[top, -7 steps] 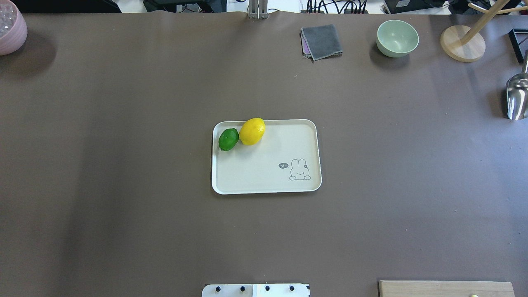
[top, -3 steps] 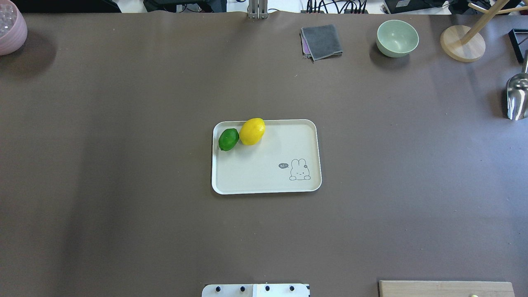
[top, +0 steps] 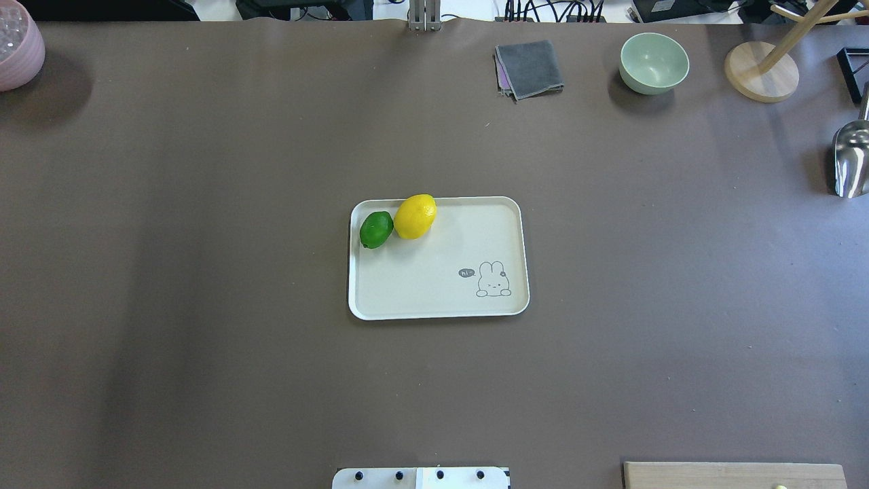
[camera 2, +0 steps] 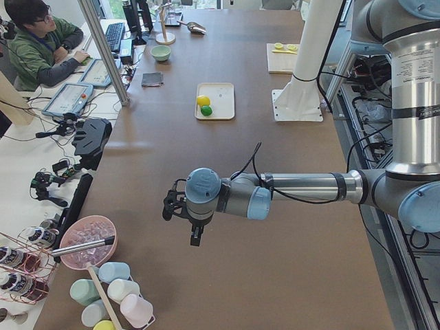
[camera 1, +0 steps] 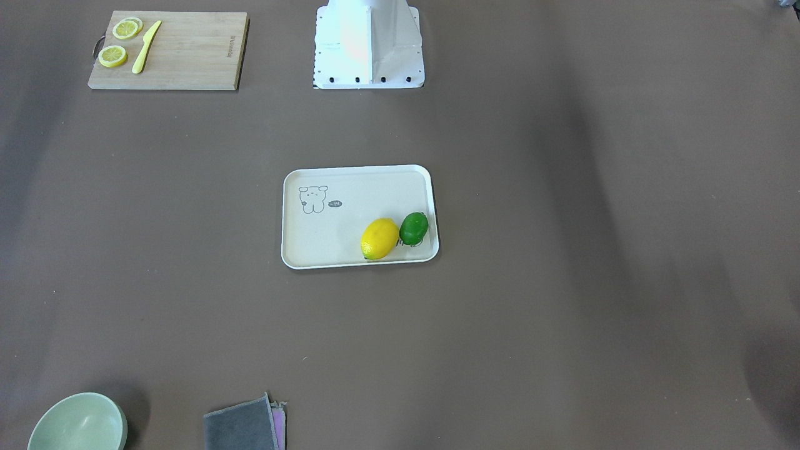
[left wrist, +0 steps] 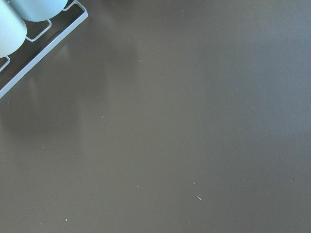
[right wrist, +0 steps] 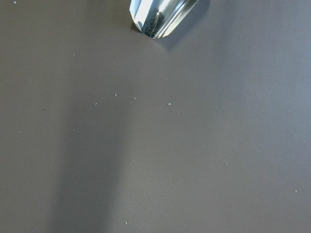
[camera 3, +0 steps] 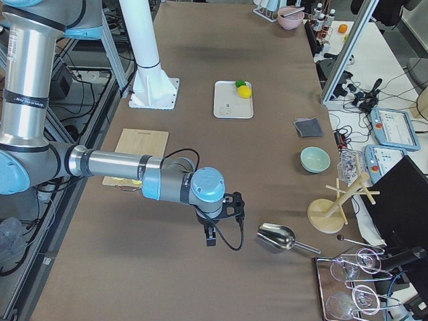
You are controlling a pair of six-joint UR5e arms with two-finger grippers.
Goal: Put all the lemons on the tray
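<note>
The cream tray [top: 434,299] with a rabbit drawing lies at the table's middle. The yellow lemon [top: 415,216] and the smaller green lemon [top: 376,229] lie side by side, touching, in the tray's far left corner. They also show in the front view, yellow lemon [camera 1: 379,238] and green lemon [camera 1: 414,227], on the tray [camera 1: 325,244]. My left gripper [camera 2: 196,237] hangs over bare table far to the left. My right gripper [camera 3: 210,237] hangs far to the right, near a metal scoop. Both show only in the side views, so I cannot tell whether they are open or shut.
A wooden cutting board [camera 1: 187,56] with lemon slices [camera 1: 113,55] and a yellow knife [camera 1: 145,47] lies near the robot base [camera 1: 369,44]. A green bowl [top: 653,62], grey cloth [top: 529,68], wooden stand [top: 760,71], metal scoop [top: 851,159] and pink bowl [top: 17,47] line the table's edges.
</note>
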